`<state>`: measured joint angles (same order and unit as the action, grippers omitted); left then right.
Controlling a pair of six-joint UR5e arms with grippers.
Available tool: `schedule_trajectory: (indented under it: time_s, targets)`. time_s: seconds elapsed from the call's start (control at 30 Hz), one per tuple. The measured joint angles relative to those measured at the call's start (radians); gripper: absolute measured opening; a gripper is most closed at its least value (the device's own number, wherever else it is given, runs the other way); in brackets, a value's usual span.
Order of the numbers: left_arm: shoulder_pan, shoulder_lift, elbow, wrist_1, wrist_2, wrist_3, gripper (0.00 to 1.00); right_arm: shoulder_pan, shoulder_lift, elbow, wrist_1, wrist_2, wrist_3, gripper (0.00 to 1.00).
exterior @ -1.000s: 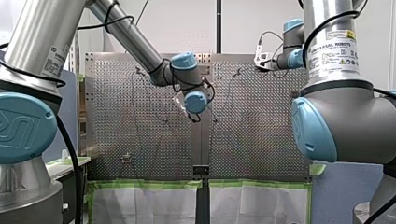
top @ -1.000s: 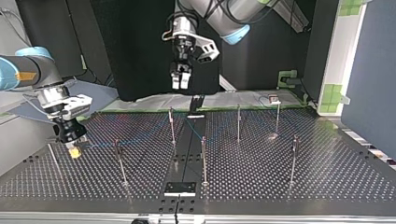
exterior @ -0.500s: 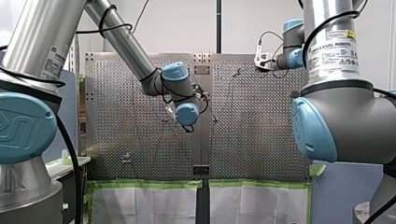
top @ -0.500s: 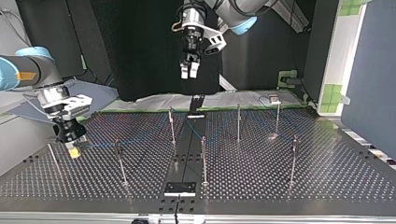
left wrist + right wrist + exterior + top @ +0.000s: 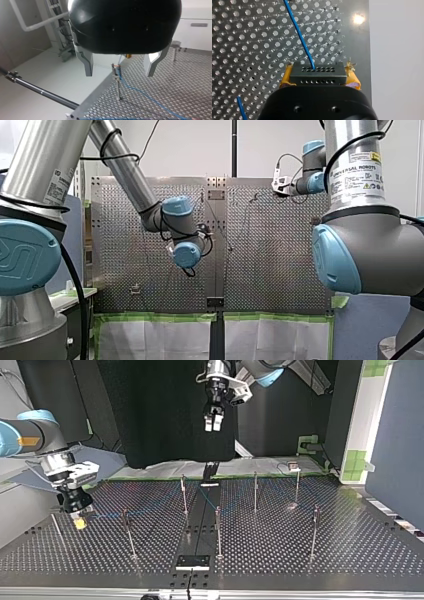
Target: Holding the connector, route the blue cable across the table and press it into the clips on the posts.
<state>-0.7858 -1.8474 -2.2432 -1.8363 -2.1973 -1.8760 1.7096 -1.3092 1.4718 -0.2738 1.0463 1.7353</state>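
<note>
One black connector (image 5: 317,72), long axis pad to pad, is clamped in my right gripper (image 5: 319,77) at the table's (image 5: 310,555) top-view left; blue cable (image 5: 299,35) exits ahead. My left gripper (image 5: 119,73) hangs wide.

Robotics lab: perforated table (image 5: 350,535) w/ posts (image 5: 255,492), two UR5e arms (image 5: 120,167).

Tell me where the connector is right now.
The connector is clamped in my right gripper, low over the table at the top view's left, with the blue cable leaving its face.
</note>
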Motion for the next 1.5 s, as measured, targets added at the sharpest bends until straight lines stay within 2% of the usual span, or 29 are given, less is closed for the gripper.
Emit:
schedule_trajectory:
  time_s: [0.7, 1.5]
  targets:
    - [0.000, 0.000, -0.179, 0.000, 0.000, 0.000, 1.00, 0.003, 0.000, 0.001, 0.005, 0.022, -0.002, 0.00]
    - [0.000, 0.000, -0.191, 0.000, 0.000, 0.000, 1.00, 0.003, 0.000, 0.000, 0.005, 0.023, -0.002, 0.00]
